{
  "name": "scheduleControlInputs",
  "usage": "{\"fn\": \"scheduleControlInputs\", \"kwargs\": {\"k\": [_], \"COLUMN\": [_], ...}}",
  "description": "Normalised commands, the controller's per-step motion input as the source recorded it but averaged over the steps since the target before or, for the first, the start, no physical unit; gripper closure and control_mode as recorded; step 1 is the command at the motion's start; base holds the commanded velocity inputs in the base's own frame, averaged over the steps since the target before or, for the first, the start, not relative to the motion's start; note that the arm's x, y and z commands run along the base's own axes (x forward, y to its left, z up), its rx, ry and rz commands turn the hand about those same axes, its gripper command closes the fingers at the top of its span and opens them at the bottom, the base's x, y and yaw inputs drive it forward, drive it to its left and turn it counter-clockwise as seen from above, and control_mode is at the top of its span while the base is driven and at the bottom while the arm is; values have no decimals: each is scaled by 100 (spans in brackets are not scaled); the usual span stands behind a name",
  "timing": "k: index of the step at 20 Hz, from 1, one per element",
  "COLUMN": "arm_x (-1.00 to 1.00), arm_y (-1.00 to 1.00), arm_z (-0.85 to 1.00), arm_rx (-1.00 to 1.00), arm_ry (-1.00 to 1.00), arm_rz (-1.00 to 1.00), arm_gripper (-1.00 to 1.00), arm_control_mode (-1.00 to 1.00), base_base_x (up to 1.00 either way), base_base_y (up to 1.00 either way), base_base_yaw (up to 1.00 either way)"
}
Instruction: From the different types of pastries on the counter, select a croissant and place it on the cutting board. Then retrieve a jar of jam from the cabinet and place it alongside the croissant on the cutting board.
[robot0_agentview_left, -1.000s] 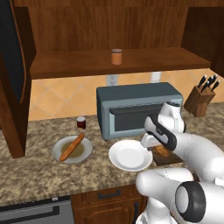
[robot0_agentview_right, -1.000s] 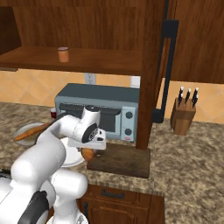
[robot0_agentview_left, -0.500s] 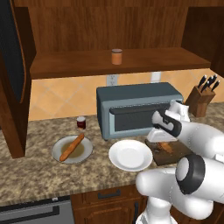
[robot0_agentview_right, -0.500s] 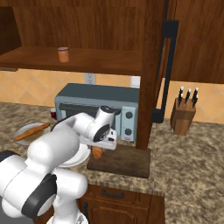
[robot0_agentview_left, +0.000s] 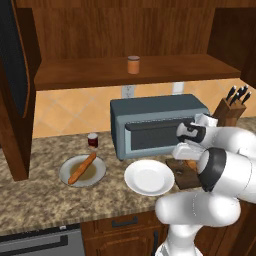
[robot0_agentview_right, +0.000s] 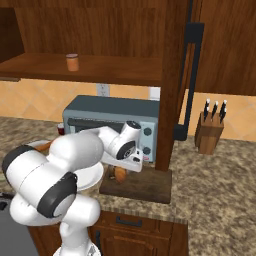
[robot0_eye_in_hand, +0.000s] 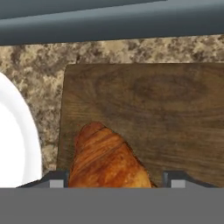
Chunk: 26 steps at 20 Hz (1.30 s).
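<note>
My gripper (robot0_eye_in_hand: 116, 179) is shut on the golden-brown croissant (robot0_eye_in_hand: 107, 157) and holds it low over the left part of the dark wooden cutting board (robot0_eye_in_hand: 166, 109). From the right base view the croissant (robot0_agentview_right: 120, 173) hangs under the hand just above the board (robot0_agentview_right: 145, 182). The left base view shows the board (robot0_agentview_left: 181, 175) partly hidden by my arm. The orange jar of jam (robot0_agentview_left: 133, 65) stands on the cabinet shelf (robot0_agentview_left: 90, 75), well above and left of the hand. The long baguette (robot0_agentview_left: 82, 167) lies on a plate at the left of the counter (robot0_agentview_left: 45, 200).
An empty white plate (robot0_agentview_left: 149, 177) sits just left of the board. A grey toaster oven (robot0_agentview_left: 155, 125) stands right behind. A small dark red jar (robot0_agentview_left: 92, 141) is beside it. A knife block (robot0_agentview_right: 210, 130) stands at the right. An open cabinet door (robot0_agentview_right: 172, 85) hangs over the board's right end.
The arm has swung to the right with the croissant, from beside the white plate to over the cutting board. Jar, baguette and plates stay put.
</note>
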Motion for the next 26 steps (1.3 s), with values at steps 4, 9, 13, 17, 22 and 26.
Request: {"fn": "scheduleControlInputs", "kwargs": {"k": [4,9,13,17,22,26], "arm_x": [0,15,0,0,-5,-29], "arm_y": [-12,-9,-7,0,0,0], "arm_z": [-32,0,0,10,37,87], "arm_rx": [0,2,2,4,7,10], "arm_ry": [0,0,0,0,0,-3], "arm_rz": [-7,-5,-4,-1,0,0], "arm_gripper": [-100,-100,-100,-100,-100,-100], "arm_control_mode": [-100,-100,-100,-100,-100,-100], "base_base_x": [0,0,0,0,0,0], "base_base_y": [0,0,0,0,0,0], "base_base_yaw": [0,0,0,0,0,0]}}
